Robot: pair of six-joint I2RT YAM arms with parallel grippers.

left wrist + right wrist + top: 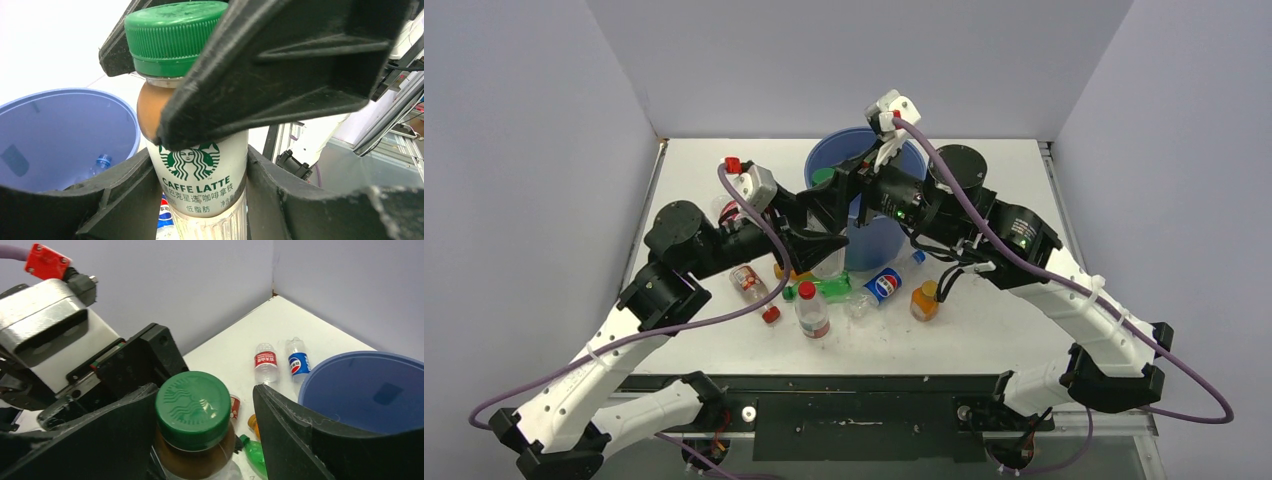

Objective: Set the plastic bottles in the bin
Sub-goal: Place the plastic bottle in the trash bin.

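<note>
At the rim of the bin (876, 248), off the table: coffee bottle (197, 172), with green ribbed cap, brown contents, white Caffe Latte label and clear ribbed base. Its body is pinched by the left gripper (824, 215). Around its cap the right gripper (204, 390) is spread, gap visible one side. A blue-capped bottle (102, 162) lies inside the bin.

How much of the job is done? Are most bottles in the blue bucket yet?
Not yet. Done: at least one clear bottle lies inside the blue bin. In hand: the left pincer grips a green-capped coffee bottle near the bin, with the right pincer open around its cap. Left: at least five bottles lie on the table, among them a Pepsi one and an orange one.
</note>
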